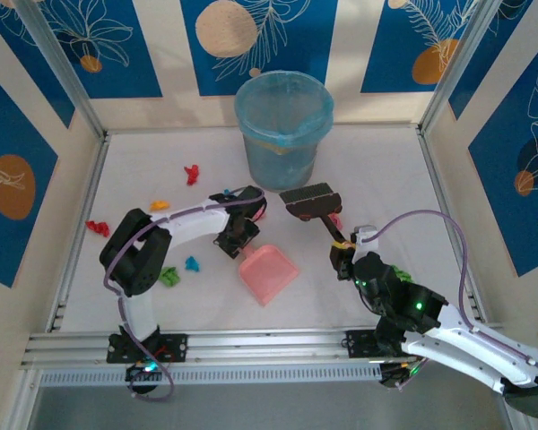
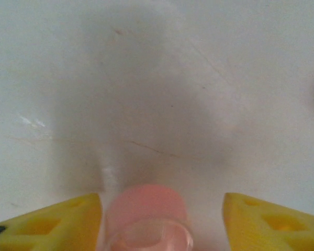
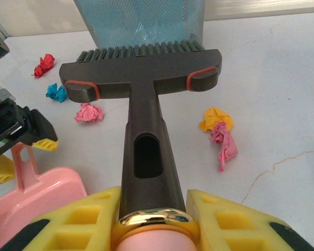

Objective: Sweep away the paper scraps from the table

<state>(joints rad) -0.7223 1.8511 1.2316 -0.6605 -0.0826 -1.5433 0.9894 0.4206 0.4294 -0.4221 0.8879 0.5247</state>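
Paper scraps lie about the table [image 1: 386, 179]: red [image 1: 192, 174], orange [image 1: 160, 205], red [image 1: 97, 227], blue [image 1: 192, 263] and green [image 1: 169, 276] on the left. In the right wrist view, pink [image 3: 89, 112], blue [image 3: 56, 92], orange [image 3: 215, 118] and pink [image 3: 223, 144] scraps lie near the brush head. My right gripper [image 1: 341, 251] [image 3: 153, 194] is shut on the dark brush [image 1: 312, 199] [image 3: 141, 78] by its handle. My left gripper [image 1: 237, 244] [image 2: 162, 200] stands open astride the handle end [image 2: 146, 212] of the pink dustpan [image 1: 269, 273], which lies flat on the table.
A blue-lined bin [image 1: 282, 125] [image 3: 141, 21] stands at the back middle, just beyond the brush. Aluminium rails [image 1: 251, 345] edge the table, with patterned walls on three sides. The right part of the table holds a green scrap.
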